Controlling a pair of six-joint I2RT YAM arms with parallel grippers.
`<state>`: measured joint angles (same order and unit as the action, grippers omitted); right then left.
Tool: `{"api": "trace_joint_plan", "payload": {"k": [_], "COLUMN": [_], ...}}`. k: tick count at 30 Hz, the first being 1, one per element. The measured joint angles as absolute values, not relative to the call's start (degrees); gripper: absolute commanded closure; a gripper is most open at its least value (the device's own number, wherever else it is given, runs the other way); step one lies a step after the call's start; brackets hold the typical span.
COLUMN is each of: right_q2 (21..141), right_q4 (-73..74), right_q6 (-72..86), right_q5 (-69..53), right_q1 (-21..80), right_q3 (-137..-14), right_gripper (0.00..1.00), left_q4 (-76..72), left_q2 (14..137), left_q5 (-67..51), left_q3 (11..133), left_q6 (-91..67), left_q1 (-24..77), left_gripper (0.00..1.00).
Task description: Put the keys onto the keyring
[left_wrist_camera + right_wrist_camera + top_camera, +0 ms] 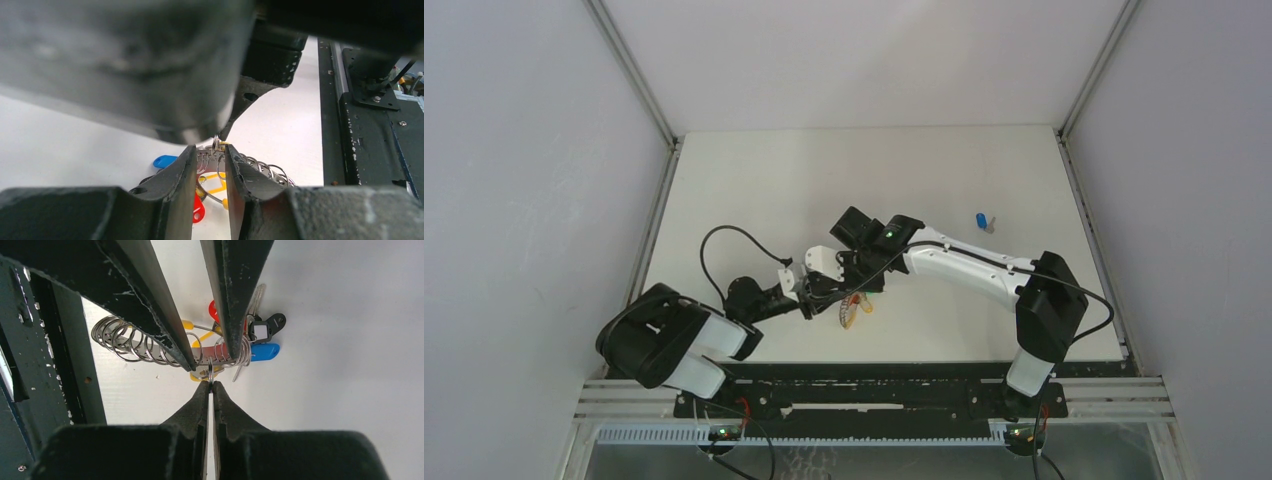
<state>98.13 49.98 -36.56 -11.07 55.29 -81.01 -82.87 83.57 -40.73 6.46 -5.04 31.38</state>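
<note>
The keyring (212, 159), a silver strip strung with a coil of wire rings, carries blue (264, 351), red (197, 210) and yellow tags. My left gripper (210, 152) is part open at that strip, one finger on each side. My right gripper (210, 383) comes from the opposite side and is shut on the edge of one thin silver ring (211, 371) of the keyring. In the top view both grippers meet over the bunch (854, 310) near the table's front middle. A blue-capped key (981, 219) lies loose at the right, with a small orange-tan piece (991, 228) touching it.
The black front rail (370, 130) of the table runs close by the bunch, on the right in the left wrist view. Grey walls enclose the white table (754, 180) on three sides. A black cable (714, 250) loops off the left arm.
</note>
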Motion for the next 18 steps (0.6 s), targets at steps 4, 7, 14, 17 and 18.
{"api": "trace_joint_plan", "payload": {"k": [4,7,14,17,18], "right_q2": [98.13,98.06,96.33,94.70,94.15], "right_q4": [50.37,50.54,48.25,46.15,45.54], "right_q6": [-36.53,-36.56,-36.99,-37.43,-37.63], "right_q5": [-10.98,-11.00,-12.62,-14.09,-14.50], "right_q1": [55.22,55.22,55.11,54.68,54.43], "right_q3": [-80.88,-80.71,-78.26,-75.99,-75.42], "right_gripper": [1.00,1.00,1.00,1.00,1.00], "left_q4": [-83.66,-83.94,-83.83,-83.42,-83.26], "left_q2": [84.75,85.34,85.49,85.30,85.27], "left_q5": [-41.23,-41.85,-42.41,-42.02,-41.95], "left_q3": [6.63,6.83,7.14,7.14,7.14], "left_q6": [-5.04,-5.04,-5.06,-5.04,-5.04], "left_q1": [31.48,31.48,31.86,31.92,32.01], "left_gripper": [0.70,0.71,0.71,0.72,0.72]}}
